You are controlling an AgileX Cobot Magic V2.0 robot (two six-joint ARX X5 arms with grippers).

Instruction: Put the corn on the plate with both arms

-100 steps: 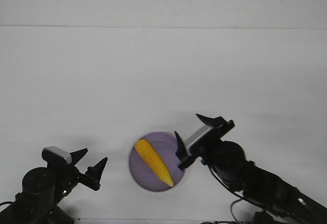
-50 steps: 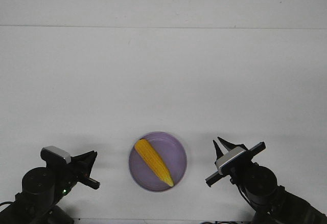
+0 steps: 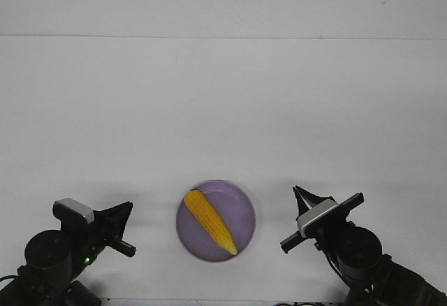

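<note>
One corn (image 3: 209, 221) lying diagonally on plate (image 3: 244, 212), centre of table (image 3: 223, 110); left end effector (image 3: 119, 219) and right end effector (image 3: 302, 198) flank it, both closed, empty.

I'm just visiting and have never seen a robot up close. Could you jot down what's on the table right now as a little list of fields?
corn: yellow ear lying diagonally on the plate, pointed end toward the camera
plate: round lavender plate, near the table's front edge
table: plain white surface
left gripper: left of the plate, holding nothing, apart from it
right gripper: right of the plate, holding nothing, apart from it
fingers: closed on both grippers
</note>
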